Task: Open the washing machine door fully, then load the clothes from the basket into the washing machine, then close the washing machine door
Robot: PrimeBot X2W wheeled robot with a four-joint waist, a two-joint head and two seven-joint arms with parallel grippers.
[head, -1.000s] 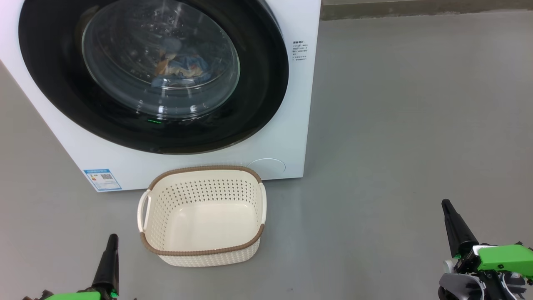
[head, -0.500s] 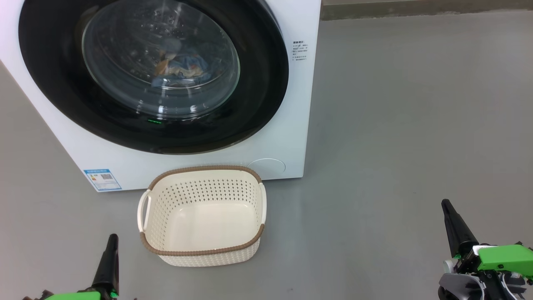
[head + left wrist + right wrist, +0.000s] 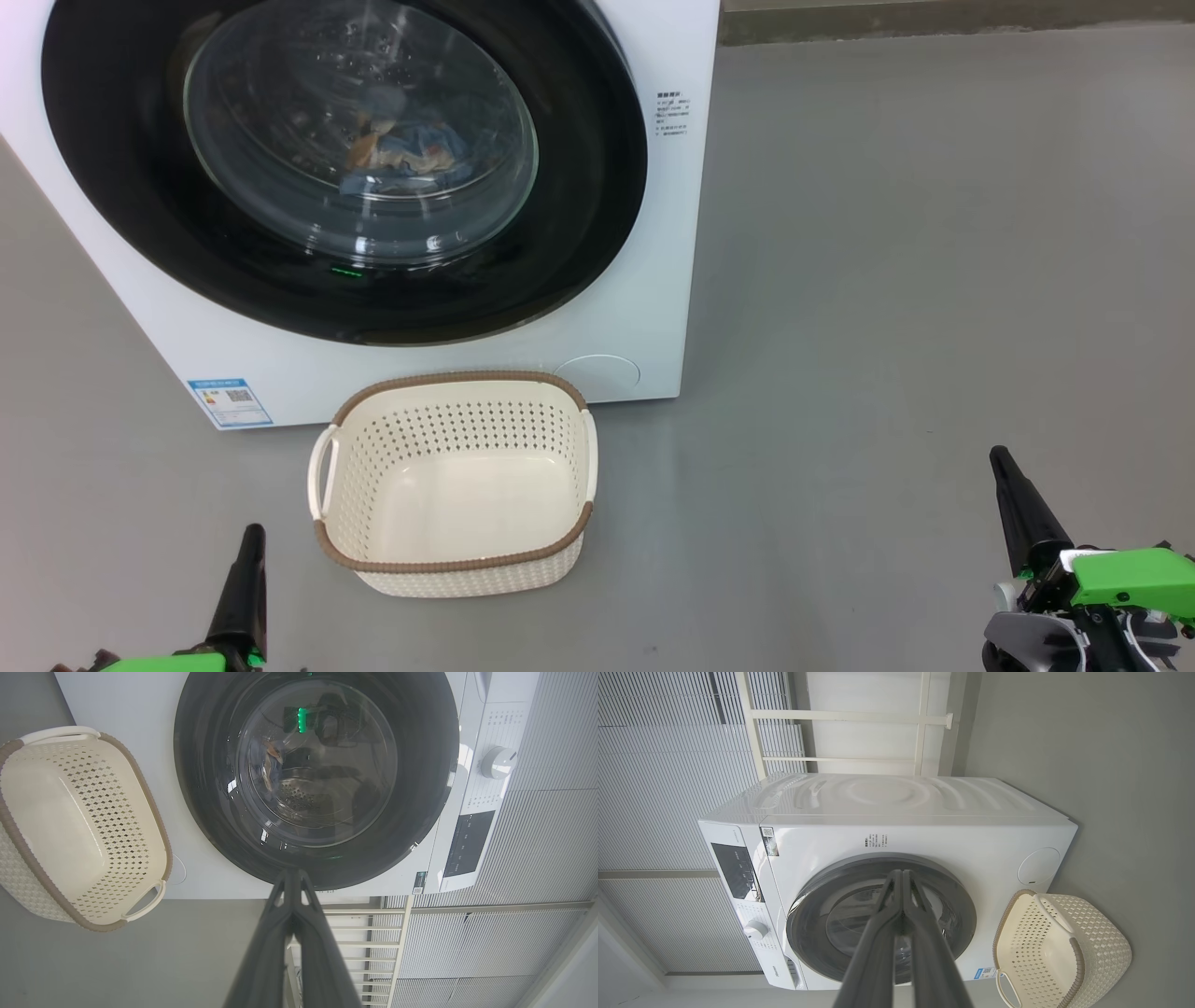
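Head view: the washing machine sits on the grey floor with its door shut flush. You can see the clothes through the glass, a blue and orange-ish bundle low in the drum. The basket is on the floor right in front of the machine, just below the door, bare bottom showing. The left gripper is at the lower left, just beside the basket, and the right gripper is well off at the lower right. Both have their fingers pressed together with nothing in them.

Left wrist view: the two dark fingers meet at the tip, pinched on nothing, pointing at the bottom of the door's black rim. The basket's off to the left here, and there's a round knob on the right.

Right wrist view: same deal, fingers tight together and holding nothing, lined up over the door. The basket's at the lower right, near the blue sticker.
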